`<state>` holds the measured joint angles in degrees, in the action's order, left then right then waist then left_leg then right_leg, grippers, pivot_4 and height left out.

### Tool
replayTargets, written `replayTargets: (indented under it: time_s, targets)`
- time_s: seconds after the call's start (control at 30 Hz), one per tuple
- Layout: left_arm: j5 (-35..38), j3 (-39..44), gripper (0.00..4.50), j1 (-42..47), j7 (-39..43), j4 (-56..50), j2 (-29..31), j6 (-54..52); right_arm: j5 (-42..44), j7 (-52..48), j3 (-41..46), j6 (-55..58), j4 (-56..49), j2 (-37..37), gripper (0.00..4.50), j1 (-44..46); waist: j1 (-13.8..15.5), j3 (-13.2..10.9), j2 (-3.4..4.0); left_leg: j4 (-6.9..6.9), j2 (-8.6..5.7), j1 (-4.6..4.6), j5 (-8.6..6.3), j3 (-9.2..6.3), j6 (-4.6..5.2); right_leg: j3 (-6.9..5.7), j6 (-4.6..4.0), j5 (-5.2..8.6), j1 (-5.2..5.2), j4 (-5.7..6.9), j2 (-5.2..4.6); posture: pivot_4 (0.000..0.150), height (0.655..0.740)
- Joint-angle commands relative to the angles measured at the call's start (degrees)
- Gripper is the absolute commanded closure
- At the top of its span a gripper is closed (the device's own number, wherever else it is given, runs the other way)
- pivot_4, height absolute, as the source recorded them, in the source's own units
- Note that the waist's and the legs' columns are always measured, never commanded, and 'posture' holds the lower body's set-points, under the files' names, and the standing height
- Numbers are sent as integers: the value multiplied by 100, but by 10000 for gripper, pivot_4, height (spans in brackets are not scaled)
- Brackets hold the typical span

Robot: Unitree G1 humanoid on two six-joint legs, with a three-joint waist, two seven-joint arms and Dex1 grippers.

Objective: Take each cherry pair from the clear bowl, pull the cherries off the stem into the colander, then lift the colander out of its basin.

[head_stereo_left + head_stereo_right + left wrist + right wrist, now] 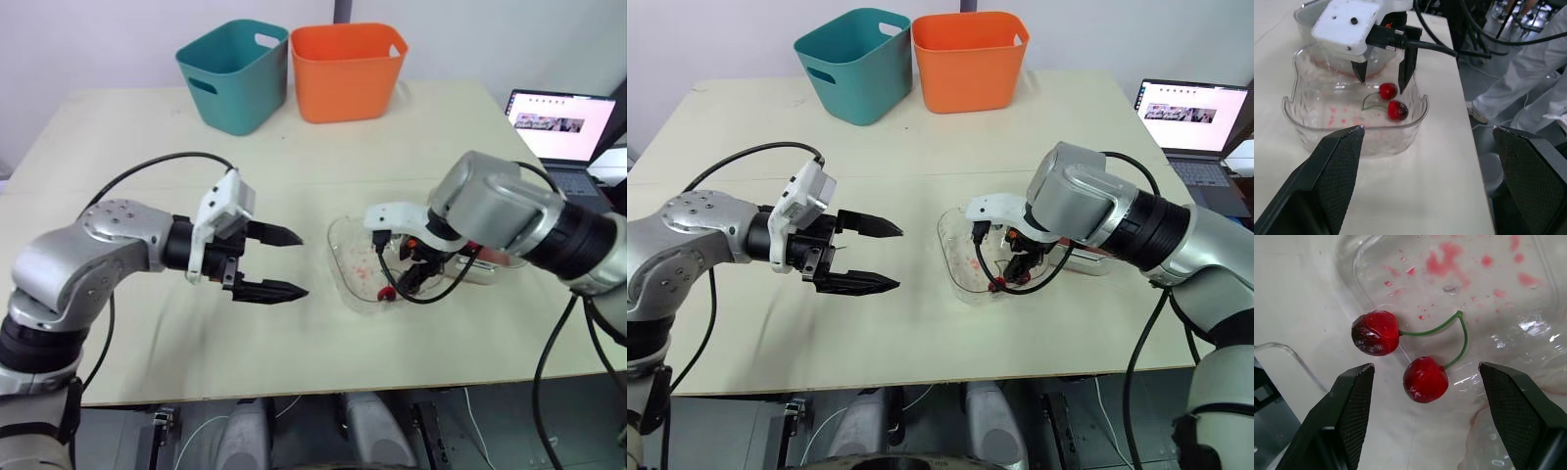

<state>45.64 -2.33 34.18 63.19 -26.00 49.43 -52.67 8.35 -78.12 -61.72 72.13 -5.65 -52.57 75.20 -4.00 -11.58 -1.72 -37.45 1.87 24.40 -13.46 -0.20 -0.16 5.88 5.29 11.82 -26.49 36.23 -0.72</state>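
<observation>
One cherry pair, two red cherries joined by a green stem, lies in the clear bowl near its front rim. The bowl bottom is flecked with red juice. My right gripper reaches down into the bowl, open, its fingertips either side of the cherries and just above them, not touching. My left gripper hovers open over the table left of the bowl, holding nothing. Behind my right wrist sits another clear container with something red in it, mostly hidden by the arm.
A teal bin and an orange bin stand at the table's far edge. An open laptop is at the far right. A person's legs are beside the table past the bowl.
</observation>
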Motion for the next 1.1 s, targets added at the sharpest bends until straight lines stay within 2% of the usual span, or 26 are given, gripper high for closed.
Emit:
replayTargets:
  time_s: [0.03, 0.37, 0.67, 0.8, 0.87, 0.97, 1.1]
  targets:
    - [-103, -2, 1179, 37, 107, -124, 158, 169, -158, -38, 6, -62, -62, 41, 8486, 37, 0, 0, 0, 0, 0, 0, 0, 1, 0, 0, 0, 0, 0, 0, -1, 1500, 7400]
    - [-459, -162, 1179, 70, 287, -159, 433, 414, -433, -159, -161, -317, -241, 57, 8486, -101, -1, 0, 0, 0, 0, 0, 0, 0, 0, 0, 0, 0, 0, 1, 0, 1500, 7400]
    - [-409, -121, 1179, 128, 242, -197, 361, 354, -786, -339, -285, -581, 254, 312, 8486, -150, -4, 0, 0, -1, 0, 0, 0, 0, 0, 0, 0, 0, 0, 3, 1, 1500, 7400]
    - [-378, -76, 0, 179, 119, -182, 250, 339, -841, -370, -221, -564, 618, 507, 17318, -166, 0, 0, 0, -3, 0, -1, 1, 0, 0, 0, 0, 0, 1, 7, 1, 1500, 7400]
    - [-381, -57, 0, 229, 48, -153, 183, 337, -886, -365, -218, -587, 781, 594, 25059, -160, 0, 0, 0, -6, 0, -1, 1, -1, 0, 0, 1, -1, 3, 8, 1, 1500, 7400]
    - [-383, -55, 0, 261, 11, -139, 145, 326, -931, -387, -203, -608, 893, 663, 34364, -161, 2, 0, 0, -11, 0, 0, 1, -1, 0, -1, 2, -1, 3, 11, 1, 1500, 7400]
    - [-378, -56, 0, 267, -4, -131, 137, 328, -945, -420, -172, -597, 903, 696, 34364, -163, 5, 1, 0, -18, 0, 1, 1, -2, 0, -1, 2, -1, 6, 12, 0, 1500, 7400]
